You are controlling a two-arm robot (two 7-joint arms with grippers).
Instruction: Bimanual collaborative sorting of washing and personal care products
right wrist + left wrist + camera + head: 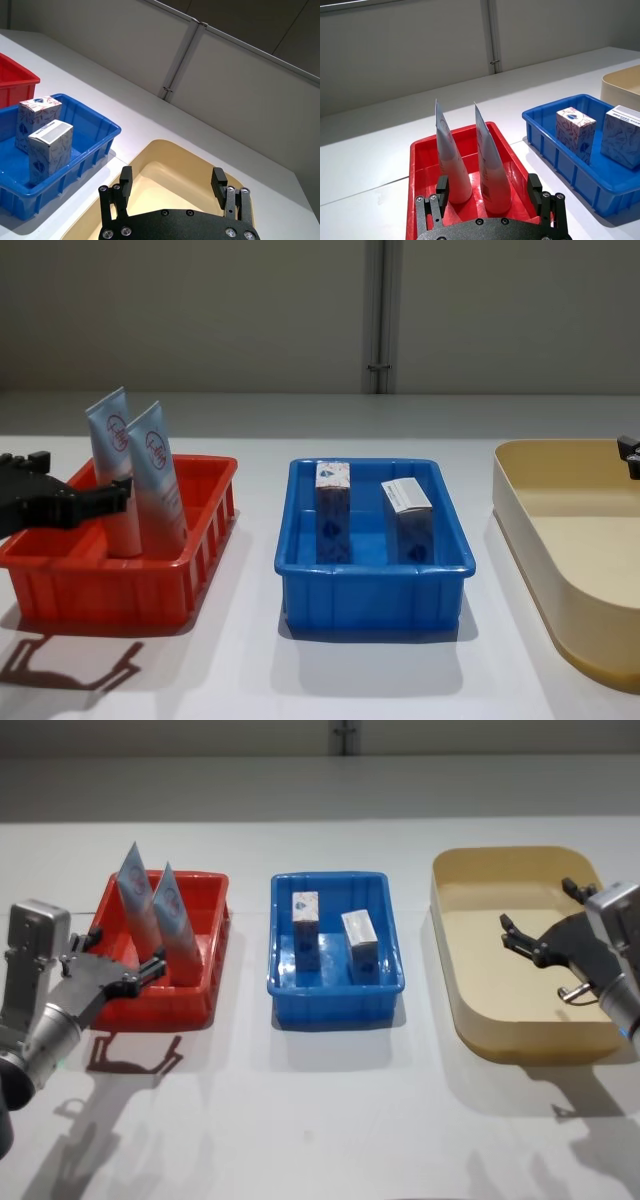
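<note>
Left gripper [128, 952], black fingers spread wide, hovers at the seven o'clock edge of the ribbed red plastic tub [180, 1005]. Two glossy wedge-shaped squeeze tubes [178, 925] stand cap-down inside. At its three o'clock, a blue tub [335, 992] holds two upright boxy cartons [306, 925]. Right gripper [537, 902], fingers apart, hangs over the three o'clock side of the smooth round-cornered beige tub [500, 880].

On white table [330, 1120]: red tub [200, 1010], blue tub [335, 992], beige tub [450, 920] abreast.
</note>
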